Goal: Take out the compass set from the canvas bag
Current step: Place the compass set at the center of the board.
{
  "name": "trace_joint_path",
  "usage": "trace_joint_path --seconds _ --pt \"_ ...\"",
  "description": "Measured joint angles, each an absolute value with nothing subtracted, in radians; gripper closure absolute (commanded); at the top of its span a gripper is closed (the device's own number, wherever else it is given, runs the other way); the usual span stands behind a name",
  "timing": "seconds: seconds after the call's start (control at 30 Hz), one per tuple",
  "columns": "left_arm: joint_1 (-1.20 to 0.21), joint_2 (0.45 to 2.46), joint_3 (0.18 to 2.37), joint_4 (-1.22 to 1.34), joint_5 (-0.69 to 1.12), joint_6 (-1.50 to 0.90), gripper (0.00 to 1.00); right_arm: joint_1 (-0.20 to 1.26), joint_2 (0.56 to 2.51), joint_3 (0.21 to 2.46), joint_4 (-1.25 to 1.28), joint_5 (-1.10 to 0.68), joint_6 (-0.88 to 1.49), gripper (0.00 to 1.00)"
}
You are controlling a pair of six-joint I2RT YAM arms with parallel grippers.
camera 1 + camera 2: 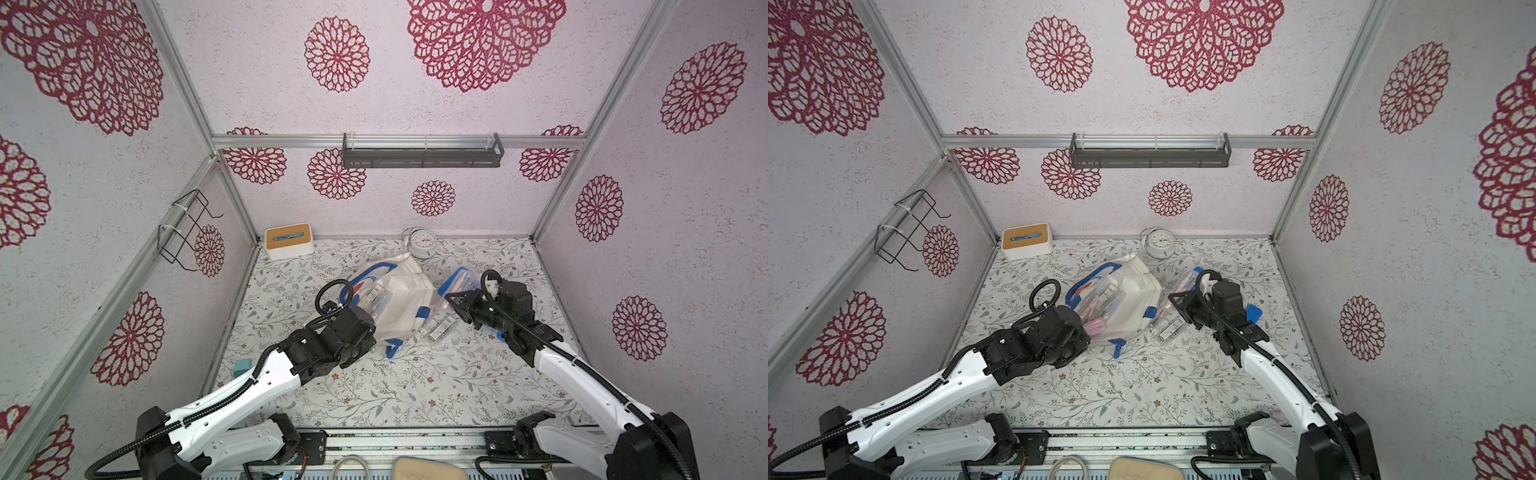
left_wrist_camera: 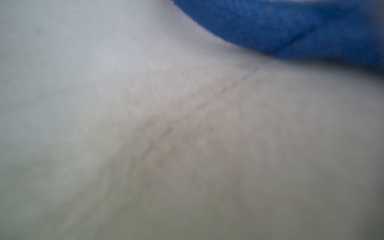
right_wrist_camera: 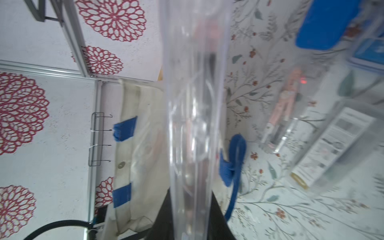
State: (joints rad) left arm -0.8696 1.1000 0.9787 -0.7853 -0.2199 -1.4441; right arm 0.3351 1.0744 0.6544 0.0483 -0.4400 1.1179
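compass set (image 3: 193, 108): clear case, prob. the one held edge-on in r gripper (image 1: 452, 301), jaws narrowed onto it, just beside canvas bag (image 1: 409, 291) and seemingly out of it. l gripper (image 1: 365, 329): closed, pressed to bag cloth, tips hidden, pinch unconfirmed. handling: keep grip firm, clear blue strap (image 3: 236, 158), lay by loose cases (image 1: 440, 328), short of clock (image 1: 422, 243) at back.

left wrist view: canvas bag (image 2: 145, 124) blurred | left pincer: hidden behind arm (image 1: 345, 332) | clear case (image 3: 193, 124): blurred
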Motion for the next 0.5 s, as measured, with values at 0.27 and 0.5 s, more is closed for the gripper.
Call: trace_joint_path --seconds 0.27,0.5 --pt "-0.865 1.102 0.983 -0.792 -0.219 -1.441 1.00 0.271 1.164 0.394 0.046 -0.469 1.094 0.86" --pt "-0.865 1.113 0.989 -0.791 -0.218 -1.440 1.00 0.259 1.274 0.351 0.184 -0.477 1.100 0.86"
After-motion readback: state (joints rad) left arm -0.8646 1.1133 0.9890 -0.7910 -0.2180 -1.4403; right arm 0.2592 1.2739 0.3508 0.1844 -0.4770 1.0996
